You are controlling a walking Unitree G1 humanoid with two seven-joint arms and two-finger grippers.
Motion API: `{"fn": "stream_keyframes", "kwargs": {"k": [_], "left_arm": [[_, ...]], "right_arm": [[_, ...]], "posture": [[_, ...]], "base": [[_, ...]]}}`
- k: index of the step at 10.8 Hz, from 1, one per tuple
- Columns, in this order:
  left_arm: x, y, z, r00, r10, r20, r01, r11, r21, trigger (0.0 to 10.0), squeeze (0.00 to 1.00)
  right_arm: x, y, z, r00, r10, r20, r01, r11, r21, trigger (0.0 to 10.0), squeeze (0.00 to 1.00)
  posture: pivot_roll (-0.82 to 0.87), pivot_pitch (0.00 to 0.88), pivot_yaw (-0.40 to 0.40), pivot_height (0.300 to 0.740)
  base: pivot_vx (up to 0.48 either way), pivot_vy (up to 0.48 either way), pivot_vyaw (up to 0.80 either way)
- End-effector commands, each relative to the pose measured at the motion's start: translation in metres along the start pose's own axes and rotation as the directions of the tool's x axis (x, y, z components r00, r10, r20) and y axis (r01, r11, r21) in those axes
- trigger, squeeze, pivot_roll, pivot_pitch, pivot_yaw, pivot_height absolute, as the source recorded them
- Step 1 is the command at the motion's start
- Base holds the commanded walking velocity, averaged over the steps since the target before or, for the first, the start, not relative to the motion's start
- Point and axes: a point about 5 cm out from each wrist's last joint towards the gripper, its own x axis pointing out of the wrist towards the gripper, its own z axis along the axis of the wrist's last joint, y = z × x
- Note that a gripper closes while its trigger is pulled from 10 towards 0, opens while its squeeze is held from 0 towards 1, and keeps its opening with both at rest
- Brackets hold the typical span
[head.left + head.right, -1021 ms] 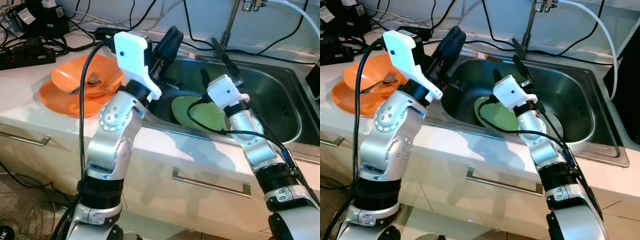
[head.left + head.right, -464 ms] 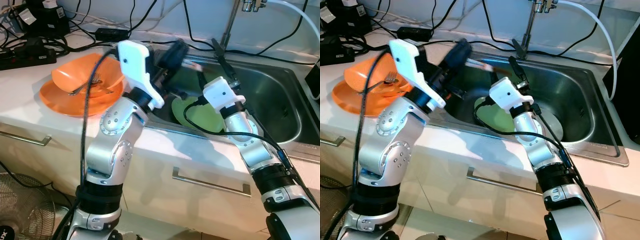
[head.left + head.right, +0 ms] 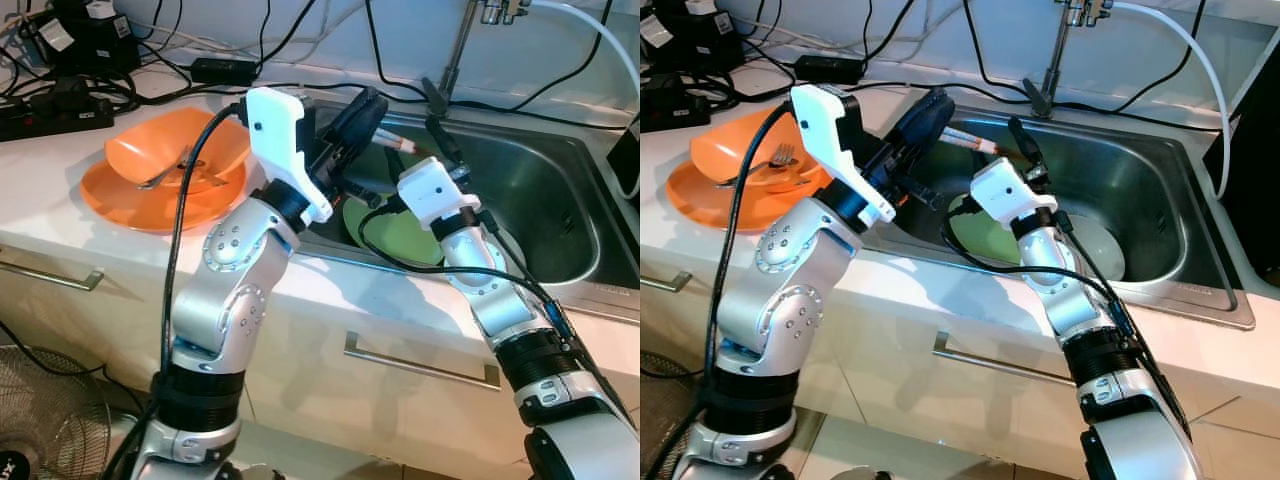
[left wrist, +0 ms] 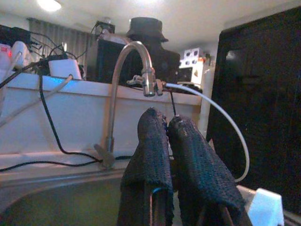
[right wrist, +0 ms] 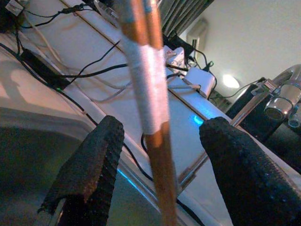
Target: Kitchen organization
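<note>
A pair of copper chopsticks (image 3: 396,144) with a white band is held above the sink (image 3: 560,190). My left gripper (image 3: 362,108) is shut on one end of them; in the left wrist view its fingers (image 4: 149,141) are pressed close together. My right gripper (image 5: 162,134) is open, and the chopsticks (image 5: 146,89) stand between its two fingers without touching either pad. A green plate (image 3: 405,232) lies in the sink basin below both grippers.
An orange plate (image 3: 110,200) with an orange bowl (image 3: 215,140) and a fork (image 3: 165,175) sits on the counter at the left. Cables and a power strip (image 3: 50,105) lie behind it. The faucet (image 3: 1060,50) rises at the sink's back.
My left gripper has swung right over the sink, bringing the chopsticks to the right gripper. The right gripper has only edged slightly left, so its open fingers flank them.
</note>
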Motion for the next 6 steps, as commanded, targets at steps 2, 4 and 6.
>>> {"fn": "stream_keyframes", "kwargs": {"k": [2, 4, 6], "left_arm": [[-0.0036, -0.0024, -0.0088, 0.998, -0.020, -0.053, 0.021, 1.000, 0.012, 10.0, 0.00], [-0.0045, -0.0029, -0.0102, 0.998, -0.022, -0.063, 0.023, 1.000, 0.009, 10.0, 0.00], [-0.0042, -0.0015, -0.0109, 0.998, -0.007, -0.065, 0.009, 1.000, 0.023, 10.0, 0.00]], "right_arm": [[0.0062, -0.0031, 0.0068, 0.999, -0.022, 0.029, 0.022, 1.000, 0.010, 7.5, 0.00], [0.0065, -0.0037, 0.0074, 0.999, -0.030, 0.031, 0.029, 0.999, 0.020, 0.0, 0.00], [0.0065, -0.0037, 0.0077, 0.999, -0.032, 0.032, 0.032, 0.999, 0.022, 0.0, 0.00]], "posture": [[0.16, 0.076, 0.006, 0.740], [0.17, 0.078, 0.008, 0.740], [0.17, 0.079, 0.007, 0.740]], "base": [[0.000, 0.000, 0.00], [0.000, 0.000, 0.00], [0.000, 0.000, 0.00]]}}
